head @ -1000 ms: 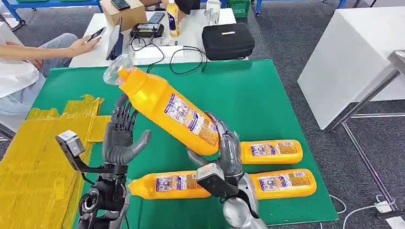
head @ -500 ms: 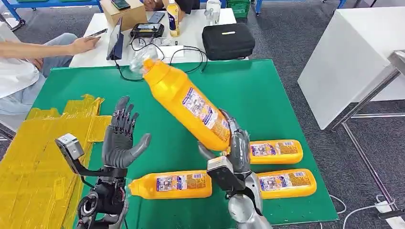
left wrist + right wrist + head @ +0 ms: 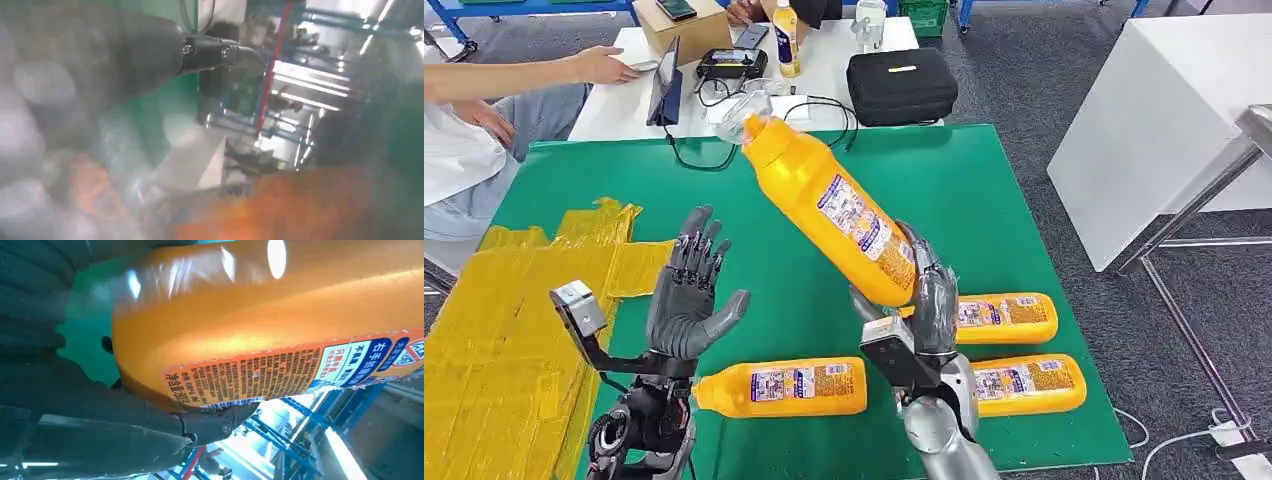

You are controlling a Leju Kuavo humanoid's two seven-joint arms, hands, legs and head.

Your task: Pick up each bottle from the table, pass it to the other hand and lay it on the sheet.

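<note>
From the yellow sheet on the green surface rightward, we see our left hand raised beside it, fingers spread wide and empty, then our right hand gripping the tilted orange bottle by its base.

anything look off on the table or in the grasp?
Nothing spilled or damaged. The right hand grips the yellow bottle at its base, tilted, cap up. The left hand is open. Three bottles lie flat on the green table; none on the yellow sheet.
</note>
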